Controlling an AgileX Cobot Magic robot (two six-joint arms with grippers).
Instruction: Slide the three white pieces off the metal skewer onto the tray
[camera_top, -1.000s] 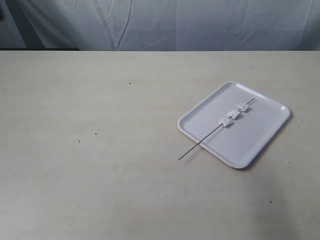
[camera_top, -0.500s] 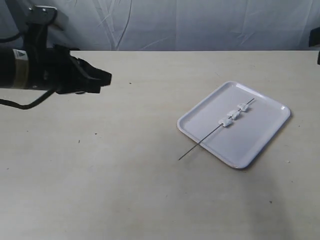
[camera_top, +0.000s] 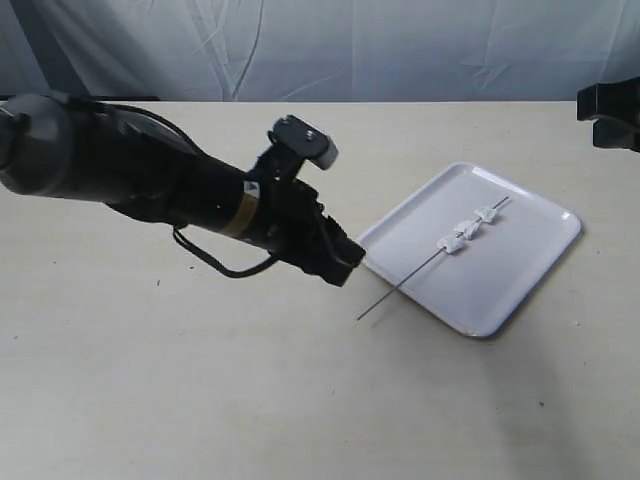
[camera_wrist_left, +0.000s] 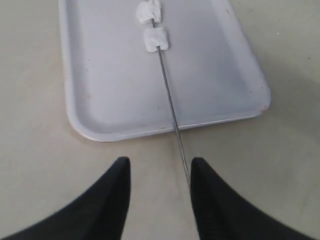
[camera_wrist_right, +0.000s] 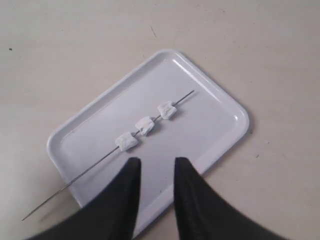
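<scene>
- Left gripper (camera_wrist_left: 157, 165): its jaws stand apart with a clear gap and hold nothing. It is just outside the tray's (camera_top: 520, 270) rim, at the side where the skewer (camera_top: 400, 285) sticks out.
- The skewer's bare end lies well below the left fingers (camera_wrist_left: 210, 200); they do not touch.
- Right gripper (camera_wrist_right: 155, 162): its jaws are parted by a narrower gap and are empty. It hangs high up, off to the right of the tray.
- The three white pieces (camera_top: 468, 229) sit threaded on the skewer in a close row, inside the tray and toward its far corner.
- The skewer lies slantwise across the tray. One tip is near that far corner, and the other reaches past the rim onto the table (camera_top: 200, 380).
- The left wrist view shows only two of the pieces; the frame's edge cuts off the rest.
- The left arm (camera_top: 120, 170) carries a yellowish band (camera_top: 238, 208) with a small pale label, and its writing is too small to read.
- Nothing covers the skewer or the pieces.
- Small dark specks dot the beige table around the tray, and a wrinkled pale cloth (camera_top: 400, 50) hangs behind it.
</scene>
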